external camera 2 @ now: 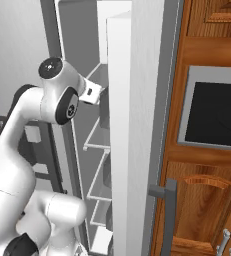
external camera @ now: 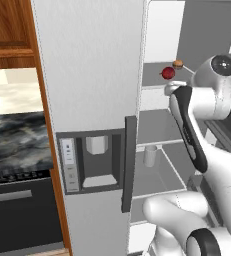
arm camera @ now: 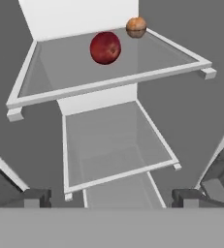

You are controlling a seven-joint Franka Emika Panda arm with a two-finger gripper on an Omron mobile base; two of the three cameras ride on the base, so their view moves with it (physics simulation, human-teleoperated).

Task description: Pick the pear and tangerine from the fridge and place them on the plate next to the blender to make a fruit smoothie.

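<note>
The robot's arm [external camera: 189, 125] is hiding part of the fridge [external camera: 94, 75] shelves in the left base view. The white cup [external camera: 150, 156] there is showing too small, possibly a cup. The gripper [arm camera: 111, 196] fingertips [arm camera: 36, 197] are showing near the bottom of the hand view.

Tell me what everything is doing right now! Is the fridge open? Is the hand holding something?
fridge: door open, shelves showing.
hand: open and empty, pointing into the fridge, short of the shelves.
red fruit: sitting on the upper shelf, untouched.
orange fruit: on the same shelf, further back, apart from the red one.
white cup: standing upright on a lower shelf.
dispenser panel: set in the door front, nothing in it.
</note>
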